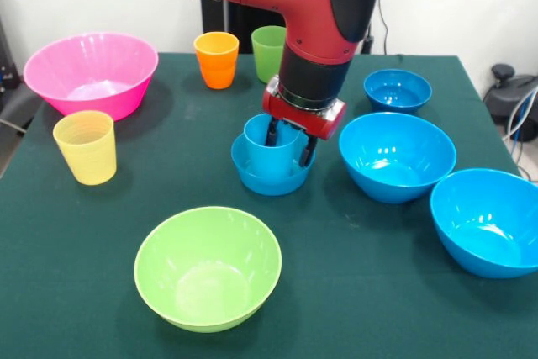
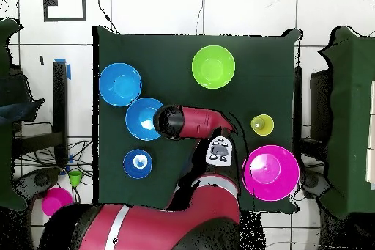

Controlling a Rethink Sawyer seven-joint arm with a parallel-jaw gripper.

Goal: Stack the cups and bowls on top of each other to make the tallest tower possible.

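Observation:
A light blue cup (image 1: 271,150) stands upright inside a smaller blue bowl (image 1: 252,176) at mid table. My gripper (image 1: 290,142) comes down from above with its jaws apart, one finger (image 1: 271,132) inside the cup and the other outside its right wall. An orange cup (image 1: 216,60) and a green cup (image 1: 267,50) stand at the far side. A yellow cup (image 1: 86,147) (image 2: 262,125) stands beside the pink ribbed bowl (image 1: 92,73) (image 2: 270,171). The lime bowl (image 1: 208,266) (image 2: 213,66) sits nearest the camera. No tower shows beyond the cup in the bowl.
Two large blue bowls (image 1: 397,155) (image 1: 490,220) and a second small blue bowl (image 1: 397,90) sit to the right on the green table (image 1: 378,308). In the overhead view the arm (image 2: 198,121) hides the gripper, the cup in the bowl, and the orange and green cups.

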